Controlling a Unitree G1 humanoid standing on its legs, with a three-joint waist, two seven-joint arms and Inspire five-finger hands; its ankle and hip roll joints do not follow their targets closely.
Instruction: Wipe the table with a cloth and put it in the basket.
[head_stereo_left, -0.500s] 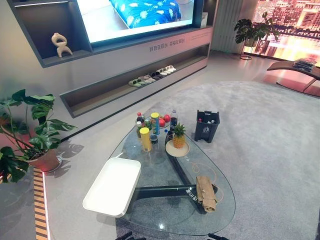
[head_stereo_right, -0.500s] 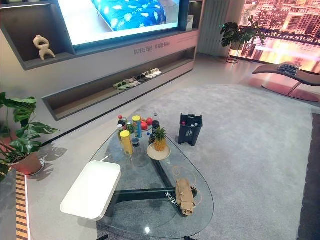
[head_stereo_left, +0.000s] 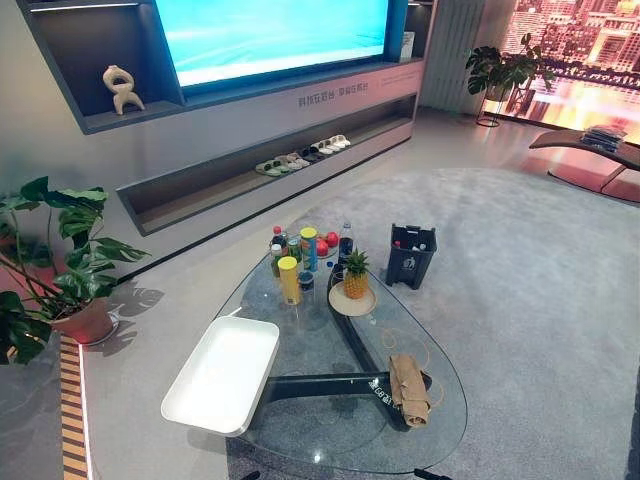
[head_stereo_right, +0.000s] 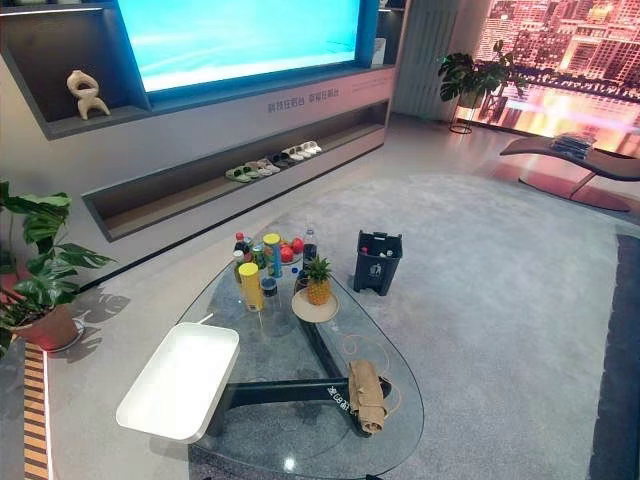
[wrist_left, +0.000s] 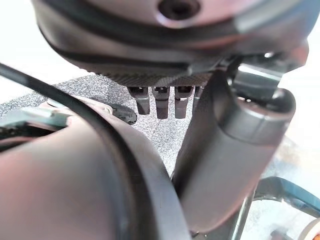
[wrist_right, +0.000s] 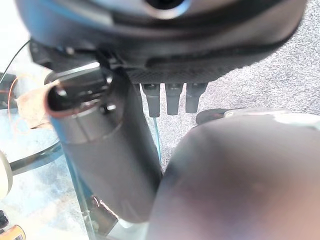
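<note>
- Left hand: hangs low on the near side of the table, fingers straight and relaxed, holding nothing.
- Right hand: also released, fingers straight and empty, beside the near rim of the glass. Judged the better hand for the pickup, since the cloth lies on its side.
- Glass table: the near part of the top is bare. Judged step: approach and reach; wiping has not begun.
- Cloth: a bunched tan strip lying on the glass near the table's right edge, apart from both hands. Bring the palm down flat on its middle and close the fingers round the bulk, not a corner, so it does not trail.
- White tray: on the left side of the table. Keep wipe strokes on bare glass beside it.
- Pineapple and the bottles and cans: grouped at the far end. Stop strokes short of them to avoid tipping.
- Basket: dark, on the carpet just beyond the table's far right side, with items already inside. Release the cloth above its opening.
</note>
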